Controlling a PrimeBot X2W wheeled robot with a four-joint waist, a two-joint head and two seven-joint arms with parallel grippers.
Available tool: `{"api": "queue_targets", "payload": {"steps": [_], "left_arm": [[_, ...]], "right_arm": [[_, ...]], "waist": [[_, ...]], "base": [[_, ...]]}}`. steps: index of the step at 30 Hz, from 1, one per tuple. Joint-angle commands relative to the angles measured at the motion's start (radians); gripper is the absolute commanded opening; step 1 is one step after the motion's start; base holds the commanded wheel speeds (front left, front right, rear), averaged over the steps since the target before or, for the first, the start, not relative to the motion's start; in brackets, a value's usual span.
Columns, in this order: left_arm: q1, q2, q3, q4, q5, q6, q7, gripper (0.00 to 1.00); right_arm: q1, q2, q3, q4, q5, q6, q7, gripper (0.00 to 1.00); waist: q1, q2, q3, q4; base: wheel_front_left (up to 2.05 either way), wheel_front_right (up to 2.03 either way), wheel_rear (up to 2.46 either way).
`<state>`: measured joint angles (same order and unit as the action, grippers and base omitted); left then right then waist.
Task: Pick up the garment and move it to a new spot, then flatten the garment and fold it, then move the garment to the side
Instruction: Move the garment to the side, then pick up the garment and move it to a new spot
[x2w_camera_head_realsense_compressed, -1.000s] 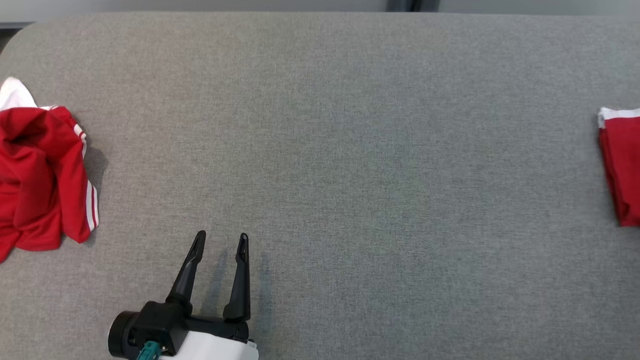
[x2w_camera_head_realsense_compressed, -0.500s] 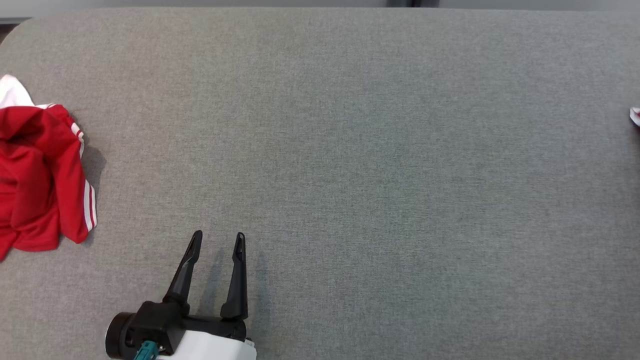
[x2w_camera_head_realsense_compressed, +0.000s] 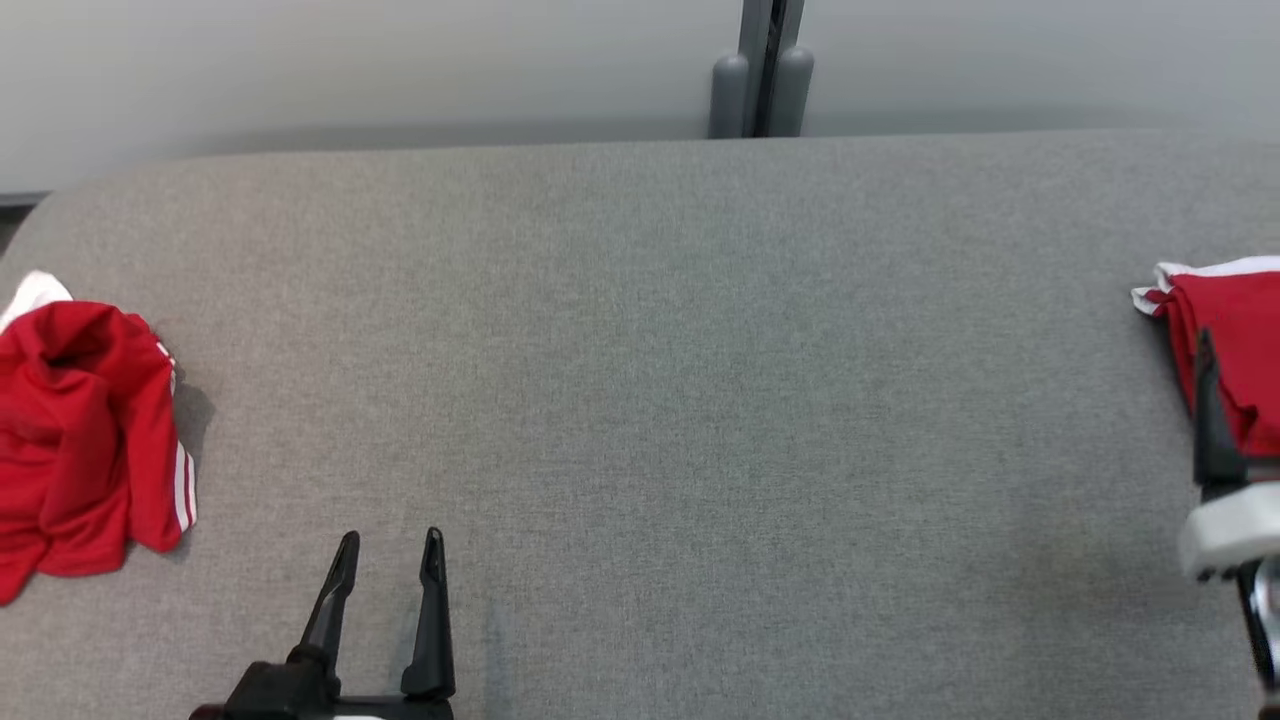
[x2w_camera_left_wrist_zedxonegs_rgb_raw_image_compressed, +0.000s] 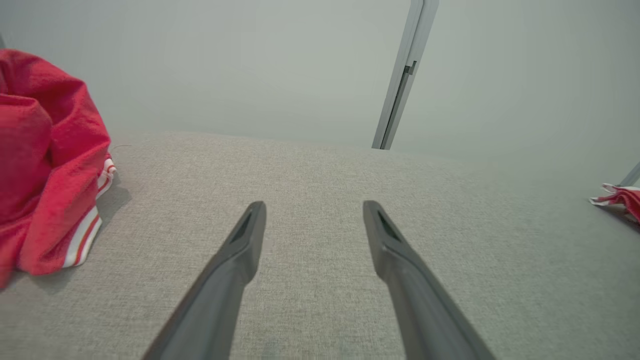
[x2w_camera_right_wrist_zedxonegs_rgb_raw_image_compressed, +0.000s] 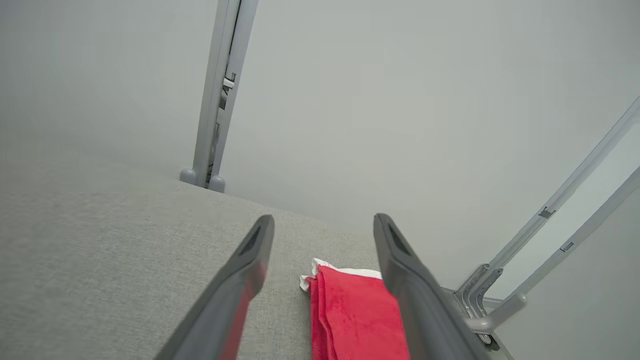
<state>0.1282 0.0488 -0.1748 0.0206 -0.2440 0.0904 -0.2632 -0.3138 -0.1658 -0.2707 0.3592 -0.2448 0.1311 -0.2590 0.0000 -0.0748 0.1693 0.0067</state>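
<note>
A folded red garment (x2w_camera_head_realsense_compressed: 1235, 340) with a white edge lies at the far right of the grey table (x2w_camera_head_realsense_compressed: 700, 400). One dark finger (x2w_camera_head_realsense_compressed: 1212, 420) of my right gripper stands over its near left side. In the right wrist view my right gripper (x2w_camera_right_wrist_zedxonegs_rgb_raw_image_compressed: 324, 220) is open, and the folded garment (x2w_camera_right_wrist_zedxonegs_rgb_raw_image_compressed: 355, 310) lies below and between its fingers, not gripped. A crumpled red garment (x2w_camera_head_realsense_compressed: 80, 430) with white stripes sits at the table's left edge. Near the front edge my left gripper (x2w_camera_head_realsense_compressed: 390, 540) is open and holds nothing, to the right of the crumpled garment (x2w_camera_left_wrist_zedxonegs_rgb_raw_image_compressed: 45, 165).
A pale wall with a grey post (x2w_camera_head_realsense_compressed: 760, 80) rises behind the table's far edge. A grey metal frame (x2w_camera_right_wrist_zedxonegs_rgb_raw_image_compressed: 500, 290) stands just past the table's right end. The table's middle is bare grey fabric.
The head view has shifted, so the wall behind the table now shows. The folded garment is back in view at the right, with my right gripper's finger beside it. My left gripper stays open.
</note>
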Motion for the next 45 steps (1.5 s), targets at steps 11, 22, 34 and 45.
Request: {"api": "queue_targets", "payload": {"steps": [11,22,34,45], "left_arm": [[0.052,0.004,0.061,0.043,0.027,-0.045,-0.002,1.0],[0.053,0.004,0.073,0.074,0.025,-0.055,-0.002,1.0],[0.026,0.004,0.056,0.065,0.021,-0.052,-0.002,1.0],[0.062,0.004,0.08,0.053,0.027,-0.043,-0.002,1.0]], "right_arm": [[0.421,0.105,0.039,-0.269,0.129,0.0,-0.005,1.0],[0.463,0.115,0.086,-0.255,0.192,0.0,-0.005,1.0],[0.486,0.115,0.118,-0.266,0.201,0.0,-0.005,1.0],[0.431,0.115,0.202,-0.255,0.227,0.0,-0.005,1.0]], "waist": [[0.0,0.0,-0.113,-0.014],[0.0,0.0,-0.133,0.004],[0.0,0.0,-0.134,0.137],[0.0,0.0,-0.132,0.396]], "base": [[0.0,0.0,0.0],[0.0,0.0,0.0],[0.0,0.0,0.0],[0.0,0.0,0.0]]}}
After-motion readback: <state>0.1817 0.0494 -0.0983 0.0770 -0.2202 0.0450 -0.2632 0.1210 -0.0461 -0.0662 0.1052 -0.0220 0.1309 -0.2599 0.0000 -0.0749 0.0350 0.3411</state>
